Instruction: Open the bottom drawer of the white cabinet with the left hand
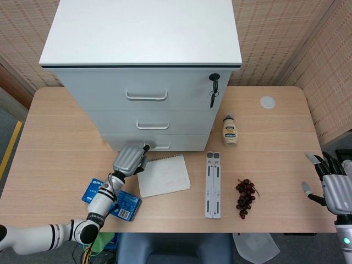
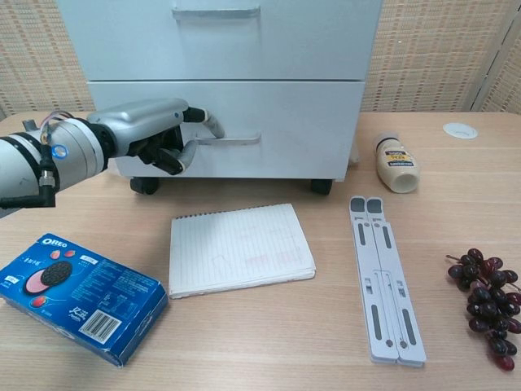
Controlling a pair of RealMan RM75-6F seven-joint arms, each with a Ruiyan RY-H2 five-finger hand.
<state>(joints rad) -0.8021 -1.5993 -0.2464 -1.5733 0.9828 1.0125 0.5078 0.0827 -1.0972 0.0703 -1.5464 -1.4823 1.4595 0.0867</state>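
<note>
Now: left hand (image 2: 155,130) at bottom drawer (image 2: 277,122) of white cabinet (image 1: 143,38), fingertips (image 2: 213,126) hooked on left end of handle (image 2: 232,140), gripping it. Drawer flush with cabinet front, closed. Right hand (image 1: 335,187) at table's (image 1: 275,159) right edge, fingers spread, holding nothing. Notebook (image 2: 240,248) lies before cabinet, Oreo box (image 2: 77,297) at left.

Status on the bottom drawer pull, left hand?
Left hand at the bottom drawer's metal handle, fingertips on its left end; grip unconfirmed. White cabinet's bottom drawer shut. Right hand open, idle. Spiral notebook lies before the drawer.
</note>
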